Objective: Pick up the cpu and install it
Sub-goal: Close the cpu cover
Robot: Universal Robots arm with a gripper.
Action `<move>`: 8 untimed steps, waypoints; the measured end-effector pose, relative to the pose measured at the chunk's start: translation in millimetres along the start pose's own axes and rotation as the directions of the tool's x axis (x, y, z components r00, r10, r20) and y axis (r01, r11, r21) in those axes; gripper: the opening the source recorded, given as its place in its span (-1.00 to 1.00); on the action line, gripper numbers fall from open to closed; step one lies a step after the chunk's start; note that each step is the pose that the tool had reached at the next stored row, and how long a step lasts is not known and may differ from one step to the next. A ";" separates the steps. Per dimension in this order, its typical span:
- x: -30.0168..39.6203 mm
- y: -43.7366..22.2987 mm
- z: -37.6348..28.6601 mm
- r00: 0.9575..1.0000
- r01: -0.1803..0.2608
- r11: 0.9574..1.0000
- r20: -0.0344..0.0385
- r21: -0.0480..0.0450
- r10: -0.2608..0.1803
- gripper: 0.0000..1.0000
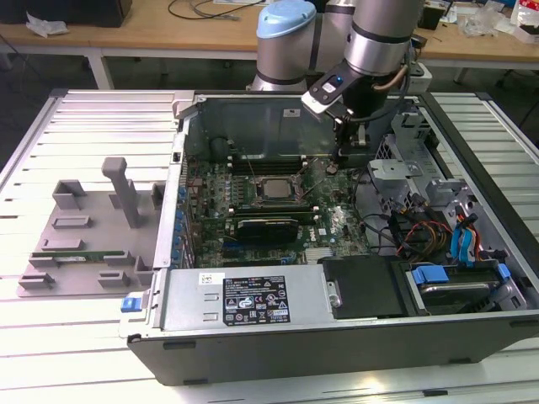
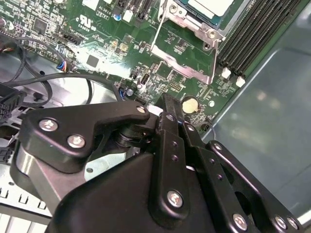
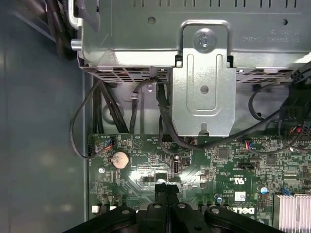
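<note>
The cpu is a silvery square lying in the socket at the middle of the green motherboard inside the open computer case. Its pale top also shows in the second wrist view, with a metal socket frame beside it. My gripper hangs over the board to the exterior view's right of the cpu, close to a round coin battery. Its black fingers are pressed together with nothing between them, tips just above the board.
A metal drive cage and black cables stand close beyond the fingertips. Memory slots run beside the socket. A grey fixture sits at the exterior view's left, and the power supply fills the case's front.
</note>
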State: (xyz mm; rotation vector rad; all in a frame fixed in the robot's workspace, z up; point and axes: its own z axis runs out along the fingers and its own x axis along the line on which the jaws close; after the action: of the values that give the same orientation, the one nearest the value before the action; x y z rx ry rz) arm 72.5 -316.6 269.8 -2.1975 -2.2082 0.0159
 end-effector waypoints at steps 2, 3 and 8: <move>0.0 0.4 2.8 1.000 0.000 1.000 0.000 0.000 0.000 -0.79; -0.1 0.5 4.4 1.000 0.000 1.000 0.000 0.000 0.000 -0.79; -0.1 1.5 11.7 1.000 0.000 1.000 0.000 0.000 0.000 -0.79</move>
State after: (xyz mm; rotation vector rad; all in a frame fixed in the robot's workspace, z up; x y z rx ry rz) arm 73.6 -316.6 258.1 -2.1975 -2.2083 0.0158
